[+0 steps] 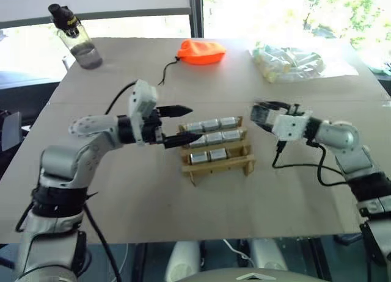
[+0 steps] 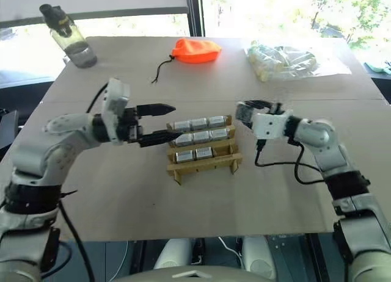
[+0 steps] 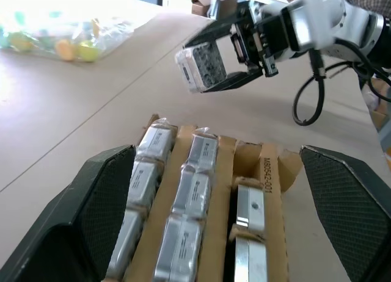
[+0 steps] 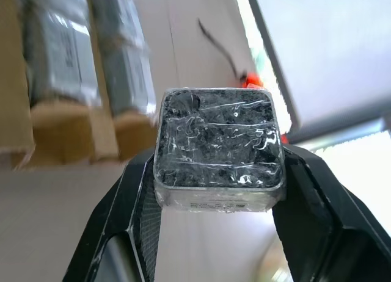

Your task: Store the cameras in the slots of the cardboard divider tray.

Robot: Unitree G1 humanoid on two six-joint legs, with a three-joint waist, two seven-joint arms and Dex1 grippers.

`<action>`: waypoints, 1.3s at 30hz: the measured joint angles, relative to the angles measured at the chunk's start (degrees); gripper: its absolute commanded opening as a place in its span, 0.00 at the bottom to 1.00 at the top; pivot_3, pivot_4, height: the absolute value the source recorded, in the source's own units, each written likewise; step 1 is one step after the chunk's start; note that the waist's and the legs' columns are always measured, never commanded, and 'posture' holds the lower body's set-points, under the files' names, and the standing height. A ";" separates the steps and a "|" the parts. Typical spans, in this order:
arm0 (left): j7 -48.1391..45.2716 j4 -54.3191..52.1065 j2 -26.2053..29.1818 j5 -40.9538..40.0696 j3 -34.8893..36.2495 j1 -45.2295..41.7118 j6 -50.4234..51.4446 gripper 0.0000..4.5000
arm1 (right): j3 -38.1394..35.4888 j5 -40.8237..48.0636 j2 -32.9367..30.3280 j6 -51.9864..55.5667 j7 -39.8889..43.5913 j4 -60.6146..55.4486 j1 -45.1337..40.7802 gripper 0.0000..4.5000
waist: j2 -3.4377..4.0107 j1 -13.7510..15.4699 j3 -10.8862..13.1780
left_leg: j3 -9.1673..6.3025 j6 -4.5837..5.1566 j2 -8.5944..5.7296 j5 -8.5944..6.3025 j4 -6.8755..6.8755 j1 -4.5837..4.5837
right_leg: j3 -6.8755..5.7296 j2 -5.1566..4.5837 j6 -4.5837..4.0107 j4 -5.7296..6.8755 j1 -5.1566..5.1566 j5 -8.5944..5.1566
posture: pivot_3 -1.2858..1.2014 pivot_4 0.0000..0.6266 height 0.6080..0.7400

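Right gripper (image 4: 219, 172) pinching a silver block (image 4: 219, 149) (plastic-wrapped), left gripper (image 1: 183, 124) spread beside tray (image 1: 217, 166)

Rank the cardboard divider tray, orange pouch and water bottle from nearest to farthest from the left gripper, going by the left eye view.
1. cardboard divider tray: right at the left gripper, whose open fingertips sit at its near-left end.
2. orange pouch: farther back on the table, slightly to the right.
3. water bottle: far left corner of the table.
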 measured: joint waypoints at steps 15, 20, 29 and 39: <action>-8.85 19.68 -9.48 10.15 -11.62 -16.75 0.32 1.00 | 5.60 -15.02 0.14 -17.42 -8.28 6.58 -7.79 0.44 | -0.05 -0.07 0.05 | 0.03 -0.08 0.04 0.05 0.03 -0.03 | -0.06 -0.06 0.00 0.06 -0.02 0.00 | 0.52 0.24 0.89; -10.30 19.76 -10.47 11.33 -11.96 -16.75 0.32 1.00 | 6.38 -16.54 0.34 -17.38 -10.08 6.59 -8.16 0.44 | -0.05 -0.07 0.05 | 0.03 -0.08 0.03 0.05 0.05 -0.03 | -0.05 -0.07 0.00 0.06 -0.02 0.00 | 0.52 0.24 0.89; -11.40 20.60 -11.53 13.27 -12.01 -16.79 0.12 0.21 | 7.33 -17.06 0.39 -17.64 -11.33 7.24 -8.86 0.44 | -0.05 -0.05 0.05 | 0.02 -0.08 0.02 0.05 0.05 -0.03 | -0.05 -0.07 0.00 0.06 -0.02 0.00 | 0.52 0.24 0.89; -10.97 20.78 -12.76 14.39 -11.52 -16.79 0.37 0.15 | 7.69 -16.56 0.23 -16.81 -11.06 7.26 -8.67 0.55 | -0.05 -0.04 0.05 | 0.02 -0.08 0.02 0.05 0.06 -0.04 | -0.06 -0.08 0.00 0.06 -0.02 0.00 | 0.52 0.24 0.89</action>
